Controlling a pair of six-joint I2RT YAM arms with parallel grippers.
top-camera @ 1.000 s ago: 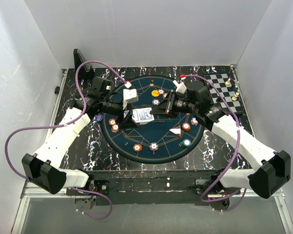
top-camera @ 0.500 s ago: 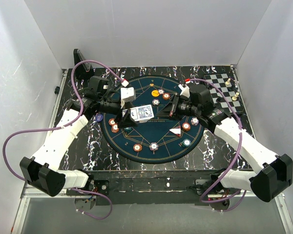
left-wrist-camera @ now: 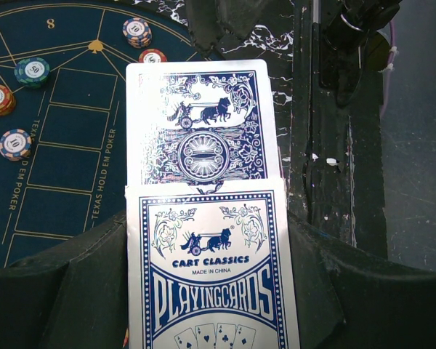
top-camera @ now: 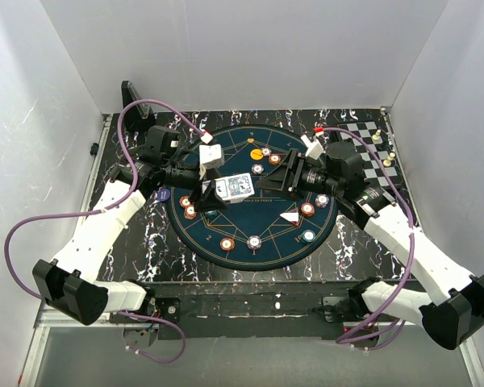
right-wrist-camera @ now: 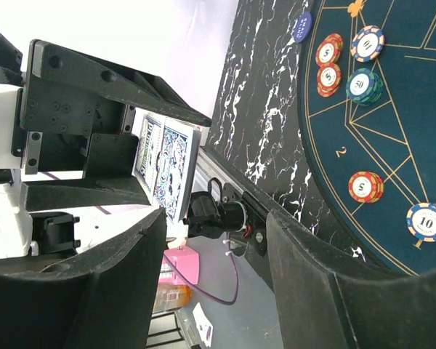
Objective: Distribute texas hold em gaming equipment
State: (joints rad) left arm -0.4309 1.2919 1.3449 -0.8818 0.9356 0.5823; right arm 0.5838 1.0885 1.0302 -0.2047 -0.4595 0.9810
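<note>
Evidently mid-deal, the left gripper (top-camera: pixel 214 190) clamps a blue-and-white cardboard pack of playing cards (left-wrist-camera: pixel 211 283) above the middle of the round dark-blue mat (top-camera: pixel 270 234), the blue-backed deck (left-wrist-camera: pixel 200 123) protruding; the right gripper (right-wrist-camera: pixel 216 240), wide and empty, should next pinch that deck.

A round dark-blue mat (top-camera: pixel 266 227) with gold lines lies centred on the black, white-veined table (top-camera: pixel 153 242). At two o'clock from it, a black-and-white chessboard (top-camera: pixel 369 133) carries small pieces. At ten o'clock, a black upright bracket (top-camera: pixel 129 95) stands by the white back wall
</note>
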